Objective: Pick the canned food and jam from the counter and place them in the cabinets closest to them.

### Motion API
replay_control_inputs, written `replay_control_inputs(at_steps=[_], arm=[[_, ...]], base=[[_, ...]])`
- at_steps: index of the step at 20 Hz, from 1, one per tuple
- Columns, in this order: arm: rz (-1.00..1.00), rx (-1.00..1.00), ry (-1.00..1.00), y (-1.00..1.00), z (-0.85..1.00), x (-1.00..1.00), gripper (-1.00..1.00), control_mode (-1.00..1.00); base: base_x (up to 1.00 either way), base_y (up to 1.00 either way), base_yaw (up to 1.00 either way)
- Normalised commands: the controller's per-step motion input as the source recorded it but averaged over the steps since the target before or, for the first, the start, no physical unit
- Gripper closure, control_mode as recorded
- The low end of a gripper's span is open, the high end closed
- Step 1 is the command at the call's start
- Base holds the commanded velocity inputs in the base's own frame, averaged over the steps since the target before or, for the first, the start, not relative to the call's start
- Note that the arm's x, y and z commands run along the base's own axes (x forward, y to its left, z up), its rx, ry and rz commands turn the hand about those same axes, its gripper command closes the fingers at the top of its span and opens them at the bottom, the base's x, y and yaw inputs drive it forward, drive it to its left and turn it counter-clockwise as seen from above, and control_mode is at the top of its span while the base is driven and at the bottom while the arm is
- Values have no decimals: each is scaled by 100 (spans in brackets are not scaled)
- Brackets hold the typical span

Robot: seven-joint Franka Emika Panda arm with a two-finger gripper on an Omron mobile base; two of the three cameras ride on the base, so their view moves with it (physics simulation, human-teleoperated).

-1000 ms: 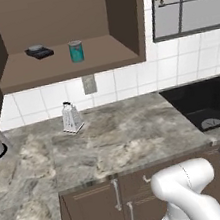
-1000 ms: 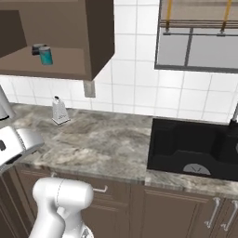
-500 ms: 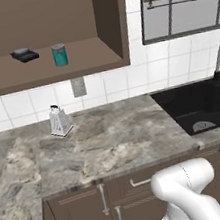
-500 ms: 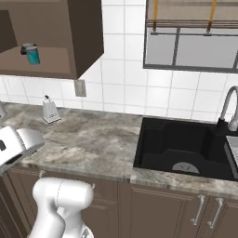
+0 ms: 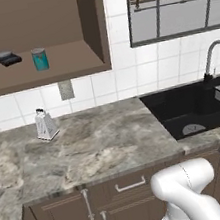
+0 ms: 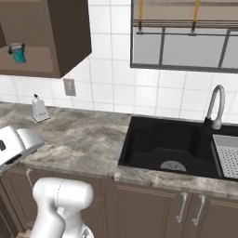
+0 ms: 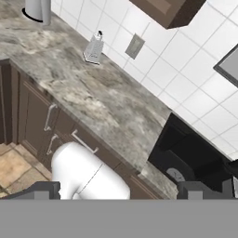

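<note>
Grey-brown marbled counter (image 5: 103, 148) runs under open cabinets (image 5: 74, 67). The gripper (image 7: 118, 189), fingertips partly cut off, stands wide open, holding nothing. The canned food (image 5: 40, 59) sits on the shelf; a grater (image 5: 45, 125) stands below.

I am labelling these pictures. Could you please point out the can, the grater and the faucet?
can (image 5: 40, 59), left base view, middle of its teal side, on the cabinet shelf.
grater (image 5: 46, 126), left base view, middle of its metal face, on the counter.
faucet (image 6: 216, 104), right base view, on its curved neck beside the sink.
</note>
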Motion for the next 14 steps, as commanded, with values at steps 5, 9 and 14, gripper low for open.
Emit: replay_control_inputs(at_steps=[5, 9, 14], arm=[[0, 0, 0, 0, 0, 0, -100, 100], [0, 0, 0, 0, 0, 0, -100, 100], [0, 0, 0, 0, 0, 0, -100, 100]], base=[[0, -45, 0], [0, -47, 0], [0, -48, 0]])
